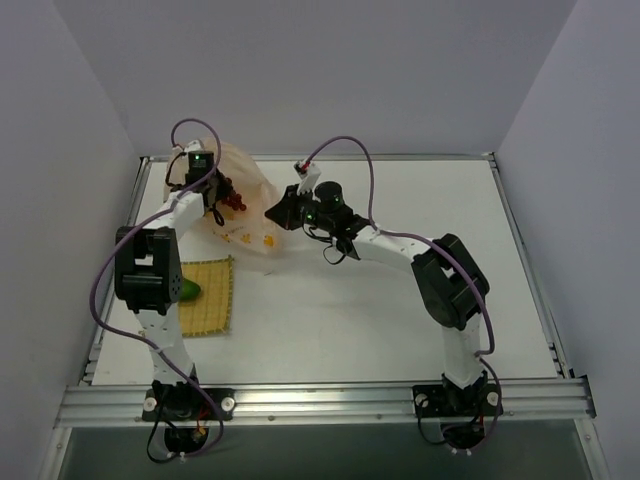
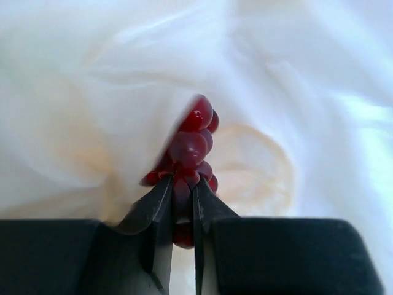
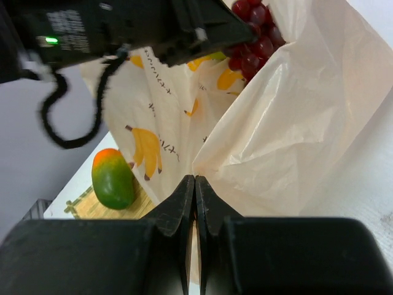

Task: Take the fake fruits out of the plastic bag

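At far left on the counter (image 1: 400, 330), a green-orange mango (image 3: 112, 181) lies on the yellow woven mat (image 1: 210, 300). Just right of it, the left pincer (image 2: 182, 184) is clamped on the dark red grape bunch (image 2: 191, 144) at the mouth of the plastic bag (image 1: 255, 190). Further right, the right pincer (image 3: 194, 181) is pinched tight on the bag's thin edge. The bag stands at the counter's back left.

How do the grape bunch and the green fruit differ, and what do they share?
The grape bunch is a dark red cluster; the green fruit is one smooth oval. The left gripper grips the grape bunch at the plastic bag; the green fruit lies free on the mat. Both are fruits.
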You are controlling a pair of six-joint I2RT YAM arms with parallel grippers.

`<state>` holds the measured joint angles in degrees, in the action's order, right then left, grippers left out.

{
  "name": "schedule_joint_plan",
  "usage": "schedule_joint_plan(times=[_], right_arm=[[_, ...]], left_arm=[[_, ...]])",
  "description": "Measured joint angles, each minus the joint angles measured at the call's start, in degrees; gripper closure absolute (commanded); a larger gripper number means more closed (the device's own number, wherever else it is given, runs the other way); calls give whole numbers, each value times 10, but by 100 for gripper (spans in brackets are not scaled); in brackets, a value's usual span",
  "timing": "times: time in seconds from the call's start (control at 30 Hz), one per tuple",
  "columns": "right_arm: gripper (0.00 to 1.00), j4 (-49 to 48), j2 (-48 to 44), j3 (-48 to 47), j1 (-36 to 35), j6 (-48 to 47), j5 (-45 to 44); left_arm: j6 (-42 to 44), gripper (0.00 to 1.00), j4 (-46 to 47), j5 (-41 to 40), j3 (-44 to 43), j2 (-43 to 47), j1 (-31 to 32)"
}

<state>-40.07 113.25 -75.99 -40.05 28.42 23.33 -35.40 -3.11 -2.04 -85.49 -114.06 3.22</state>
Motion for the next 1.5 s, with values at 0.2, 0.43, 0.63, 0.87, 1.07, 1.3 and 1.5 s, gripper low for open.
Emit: schedule_joint_plan(times=[0.2,0.43,0.63,0.87,1.07,1.3,1.5], right_arm=[[100,-13,38,-20,0,14,-18],[100,-11,69,-54,-1,23,-56],[100,-11,69,-68,-1,35,-98],[100,-7,75,-90,3,35,-125],[100,-9,75,-94,15,43,-127],[100,-18,74,-78,26,46,-126],[100,-18,73,-61,28,46,-123]], left_arm=[[-43,98,9,96,0,75,-9],[-153,98,79,240,58,120,-31],[-255,98,125,356,104,125,-22],[-292,98,141,465,152,212,-18],[-286,98,106,522,216,389,-61],[-127,98,-154,398,208,618,-109],[-36,98,-371,230,201,739,-100]])
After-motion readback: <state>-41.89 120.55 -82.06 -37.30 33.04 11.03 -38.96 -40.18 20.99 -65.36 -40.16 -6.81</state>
